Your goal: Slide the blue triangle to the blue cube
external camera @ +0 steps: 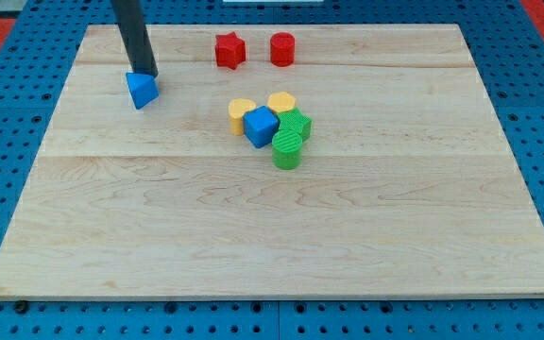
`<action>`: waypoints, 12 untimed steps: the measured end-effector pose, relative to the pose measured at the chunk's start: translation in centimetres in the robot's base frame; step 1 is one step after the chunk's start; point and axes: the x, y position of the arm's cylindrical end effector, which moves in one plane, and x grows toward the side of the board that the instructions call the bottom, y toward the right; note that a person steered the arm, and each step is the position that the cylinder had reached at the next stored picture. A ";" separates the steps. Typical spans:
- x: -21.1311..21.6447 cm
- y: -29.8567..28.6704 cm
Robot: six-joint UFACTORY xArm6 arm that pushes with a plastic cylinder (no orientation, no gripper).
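The blue triangle [142, 90] lies on the wooden board at the view's upper left. My tip [145, 74] touches the triangle's top edge, with the dark rod rising up and to the left from it. The blue cube [261, 126] sits near the board's centre, to the right of and slightly below the triangle, about a fifth of the board's width away. It is packed among yellow and green blocks.
A yellow heart-like block [241, 111] and a yellow block [281, 102] touch the cube from above. Two green blocks [297, 124] [288, 149] sit at its right and lower right. A red star [229, 50] and a red cylinder [282, 48] stand near the top edge.
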 end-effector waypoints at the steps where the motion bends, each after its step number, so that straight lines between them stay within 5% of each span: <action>1: 1.3 -0.1; 6: 14.0 -3.1; 10: 15.1 6.8; 12: 19.1 7.0</action>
